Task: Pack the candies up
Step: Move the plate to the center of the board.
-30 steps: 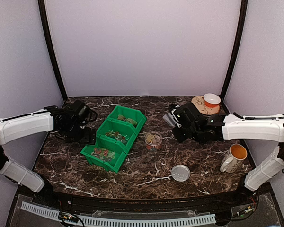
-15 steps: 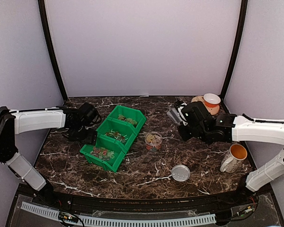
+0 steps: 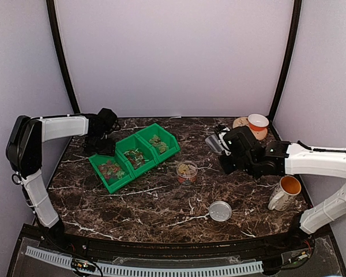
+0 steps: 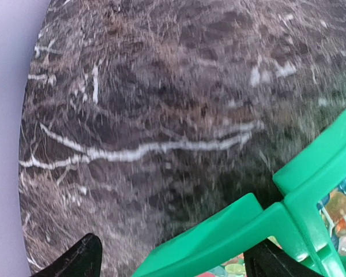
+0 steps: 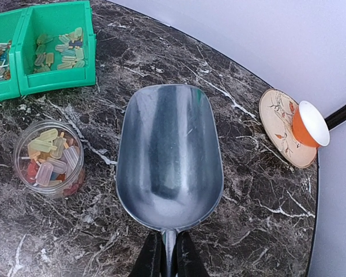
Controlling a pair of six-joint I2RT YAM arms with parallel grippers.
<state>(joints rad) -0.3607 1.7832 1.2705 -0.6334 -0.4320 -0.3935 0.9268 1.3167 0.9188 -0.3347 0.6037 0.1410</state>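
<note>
The candies are tiny unwrapped ice-lolly shapes in red, orange, green and yellow. Some lie in the compartments of a row of green bins (image 3: 134, 156). Others fill a small clear jar (image 3: 187, 171) that stands without its lid. My left gripper (image 4: 173, 261) is at the row's back-left end, jaws wide apart and straddling the bin's end wall (image 4: 230, 231). One finger (image 4: 75, 259) is outside it, clear of the plastic, and the other is inside, beside candies (image 4: 334, 210). My right gripper (image 5: 168, 254) is shut on the handle of an empty metal scoop (image 5: 169, 167), held right of the jar (image 5: 49, 158).
The jar's grey lid (image 3: 220, 210) lies near the front. A white mug (image 3: 284, 193) stands at the right. A patterned plate (image 3: 242, 124) with an orange cup (image 3: 257, 122) sits at the back right. The booth walls are close behind the left arm.
The left gripper moved back with the bin wall between its jaws. The row of bins swung round and slid left. The right arm shifted slightly right with the scoop.
</note>
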